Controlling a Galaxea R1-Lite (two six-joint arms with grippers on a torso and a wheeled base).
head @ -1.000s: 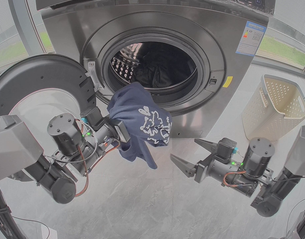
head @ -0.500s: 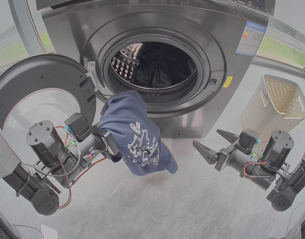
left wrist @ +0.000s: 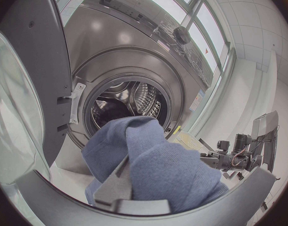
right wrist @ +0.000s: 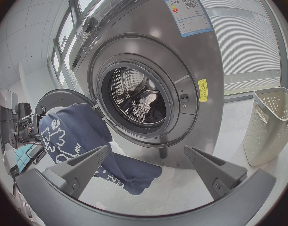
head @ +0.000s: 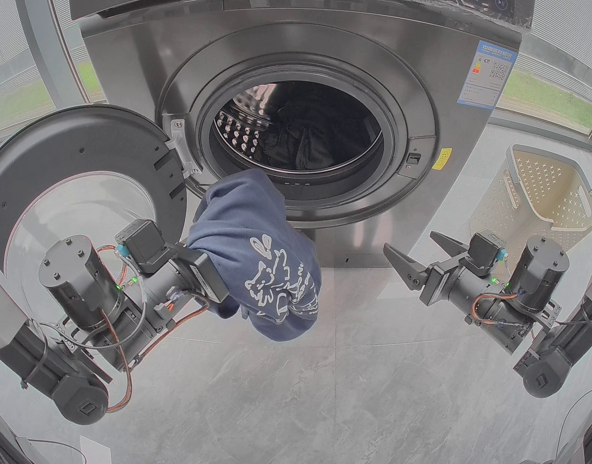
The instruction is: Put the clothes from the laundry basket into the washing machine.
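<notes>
At centre left, your left gripper [head: 230, 276] pinches the navy garment [head: 264, 252], which drapes over it just below the washer [head: 386, 59] opening. Your right gripper [head: 409, 241], centre right, is spread.

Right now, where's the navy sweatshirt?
The navy sweatshirt: head view, left of centre, in the left gripper, just below the washing machine's drum opening, beside the open door.

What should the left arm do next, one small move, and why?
Probably lift the left end effector and push it forward toward the drum opening. It is shut on the navy sweatshirt, which hangs mostly below the opening's lower rim in front of the washing machine. The door stands open, so the way in looks free.
</notes>
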